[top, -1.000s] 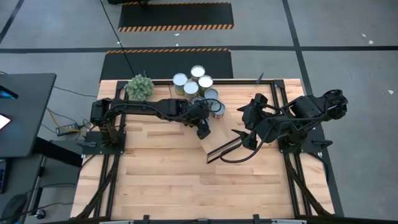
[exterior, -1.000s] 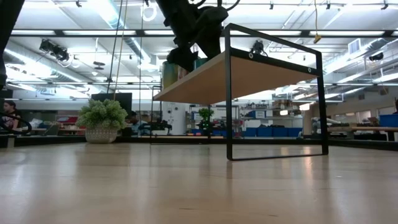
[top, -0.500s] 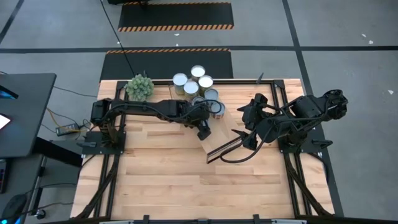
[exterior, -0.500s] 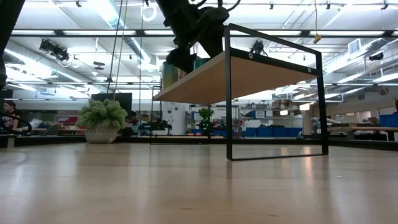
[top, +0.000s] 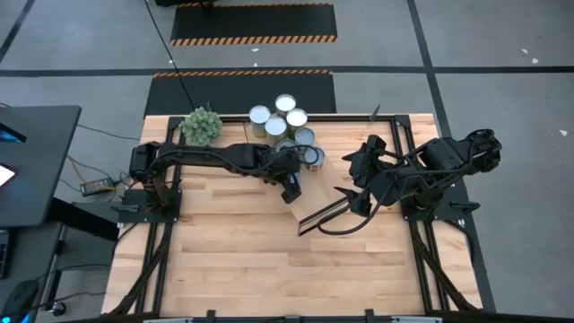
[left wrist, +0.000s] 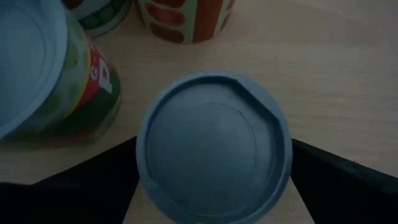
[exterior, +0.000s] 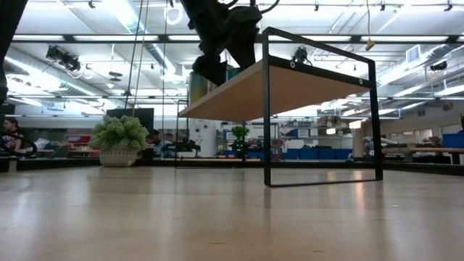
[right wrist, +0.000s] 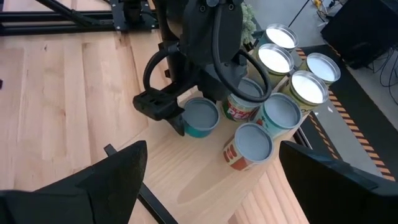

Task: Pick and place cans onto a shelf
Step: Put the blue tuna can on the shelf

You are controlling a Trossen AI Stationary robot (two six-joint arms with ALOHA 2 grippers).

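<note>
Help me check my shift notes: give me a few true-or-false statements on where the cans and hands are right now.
1. The left hand is open around a can. True.
2. That can stands on the bare tabletop, off the shelf. False: it stands on the shelf board.
3. The right hand carries a can. False: it is open and empty, hanging over the shelf's end.
4. The plant ball sits on the table to the left of the grouped cans. True.
5. The grouped cans lie on their sides. False: they stand upright, pale tops up.
</note>
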